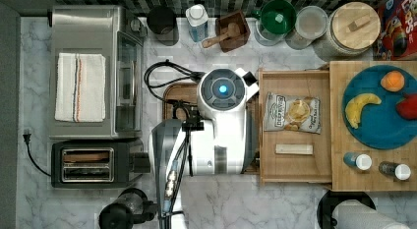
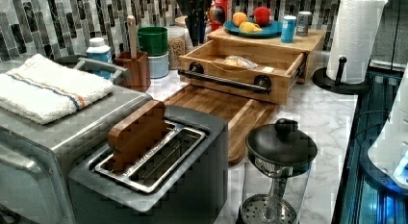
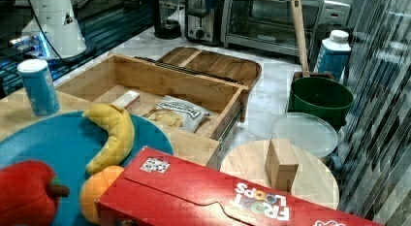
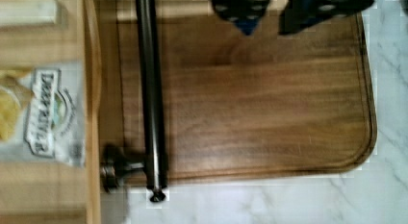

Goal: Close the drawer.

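From the top view, the shallow light-wood drawer (image 1: 295, 133) with thin walls is pulled out. It sticks out at 9 o'clock from the light wooden top (image 1: 371, 177) that bears the round blue plate (image 1: 381, 126). A silver bag of chips (image 1: 292, 112) and a small pale wooden block (image 1: 294, 149) lie flat in the drawer. My big white arm (image 1: 223, 118) hangs over the dark brown wooden board (image 1: 179, 96) with round corners, at 9 o'clock from the drawer. The white marble worktop (image 1: 236, 199) carries it all.

From the left view, the drawer (image 2: 240, 60) is open, and its long dark metal bar handle (image 2: 223, 81) runs across its front. The brown board (image 2: 226, 111) lies flat just in front of it, at 6 o'clock.

From the right view, the drawer (image 3: 160, 88) is open with the chips (image 3: 177, 114) inside, and the board (image 3: 218, 66) lies past its front wall, at 12 o'clock.

From the wrist view, my black claw (image 4: 274, 10) hangs over the brown board (image 4: 250, 104), just beside the bar handle (image 4: 150, 94). The claw is a little open, with a gap between its two fingers (image 4: 240, 7), and it holds nothing. The drawer (image 4: 91, 89) wall is on the far side of the handle.
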Robot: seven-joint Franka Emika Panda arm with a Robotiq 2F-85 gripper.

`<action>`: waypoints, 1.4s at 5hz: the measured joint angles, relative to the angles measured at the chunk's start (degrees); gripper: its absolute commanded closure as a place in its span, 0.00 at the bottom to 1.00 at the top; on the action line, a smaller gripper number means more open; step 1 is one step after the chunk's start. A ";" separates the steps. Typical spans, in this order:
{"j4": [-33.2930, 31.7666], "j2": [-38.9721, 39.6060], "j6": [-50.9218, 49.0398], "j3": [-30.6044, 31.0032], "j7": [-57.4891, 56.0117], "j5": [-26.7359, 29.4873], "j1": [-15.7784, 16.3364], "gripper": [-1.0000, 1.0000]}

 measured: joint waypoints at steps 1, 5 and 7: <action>-2.35 0.79 4.08 0.13 -0.06 -0.28 0.04 1.00; -4.81 14.93 8.34 -0.59 -4.67 -0.03 -1.55 1.00; -8.17 16.33 8.95 -1.23 -6.66 -2.38 -3.61 1.00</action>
